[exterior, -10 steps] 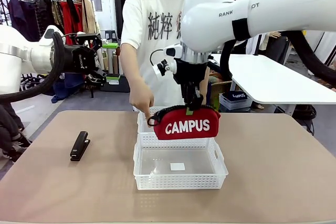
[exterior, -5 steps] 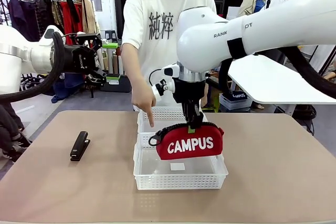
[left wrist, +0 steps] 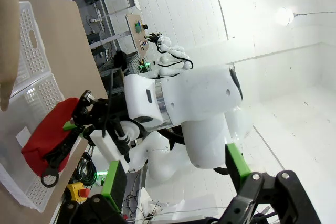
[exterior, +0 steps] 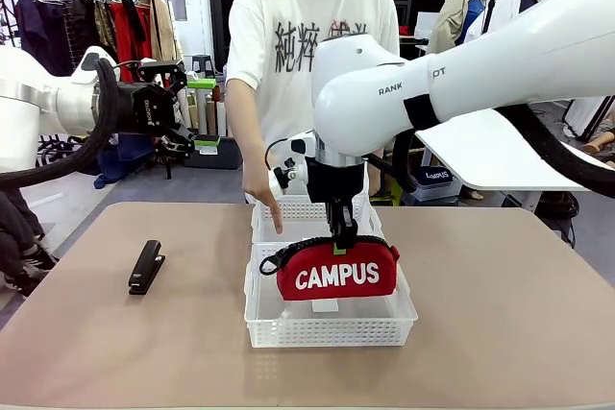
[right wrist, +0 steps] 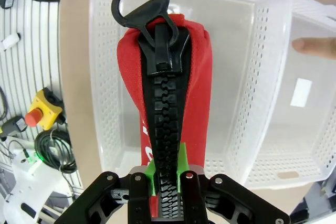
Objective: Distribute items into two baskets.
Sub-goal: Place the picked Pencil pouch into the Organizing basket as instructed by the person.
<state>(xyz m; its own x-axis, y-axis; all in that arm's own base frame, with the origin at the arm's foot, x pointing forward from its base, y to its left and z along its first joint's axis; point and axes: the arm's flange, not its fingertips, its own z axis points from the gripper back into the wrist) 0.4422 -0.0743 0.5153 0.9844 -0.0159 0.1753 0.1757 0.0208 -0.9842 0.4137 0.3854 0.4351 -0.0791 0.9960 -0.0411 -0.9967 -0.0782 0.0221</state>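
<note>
Pinching the red pouch, right gripper partly hides the far basket; left gripper spread.

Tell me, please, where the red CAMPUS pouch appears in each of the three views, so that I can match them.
Front view: centre, the pouch hangs from the right gripper over the nearer basket.
Left wrist view: lower left, red against that basket.
Right wrist view: centre, zip facing the camera, rising from the gripper at the bottom edge.
Shared landmark: the nearer basket's white lattice wall.
</note>
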